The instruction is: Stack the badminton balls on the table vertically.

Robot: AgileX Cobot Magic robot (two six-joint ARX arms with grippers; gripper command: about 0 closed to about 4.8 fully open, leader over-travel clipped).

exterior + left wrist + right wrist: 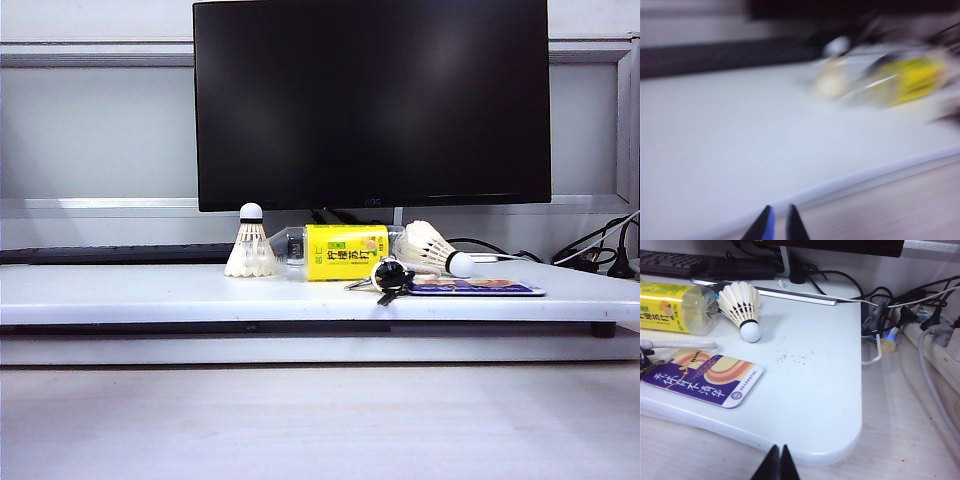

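Left wrist view badly smeared: left gripper [776, 227] tips cropped, slightly apart, gripping nothing. Right gripper [777, 462] closed, empty, near wide white table [150, 290] corner. 2 white feather shuttlecocks: upright [250, 246], lying [742, 305], flanking yellow-labelled clear bottle [335, 251].

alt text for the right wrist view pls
A shuttlecock lies on its side on the white table, feathers against a yellow-labelled bottle, with a purple card nearer the camera. The right gripper, shut and empty, sits short of the table's rounded corner; cables tangle beyond its edge.
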